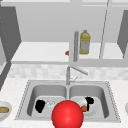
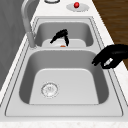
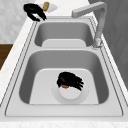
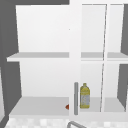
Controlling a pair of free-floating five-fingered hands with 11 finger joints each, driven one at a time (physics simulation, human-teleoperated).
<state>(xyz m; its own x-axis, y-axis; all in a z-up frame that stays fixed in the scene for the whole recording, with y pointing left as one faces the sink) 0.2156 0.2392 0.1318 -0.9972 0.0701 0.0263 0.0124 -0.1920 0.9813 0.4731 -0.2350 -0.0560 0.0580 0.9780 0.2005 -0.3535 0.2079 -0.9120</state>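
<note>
One small orange thing (image 3: 64,86) lies on the single white plate (image 3: 72,96) in the right basin of the double sink (image 3: 15,82). The right hand (image 3: 68,80) hangs directly over it, fingers curled down around it; whether they actually touch it, I cannot tell. The left hand (image 2: 111,57) hovers at the front rim of the left basin, fingers curled but held open, holding nothing. One faucet (image 1: 71,72) rises between the two basins. One big red ball (image 1: 67,114) sits in front. One yellow bottle (image 1: 84,42) stands in the cabinet above.
</note>
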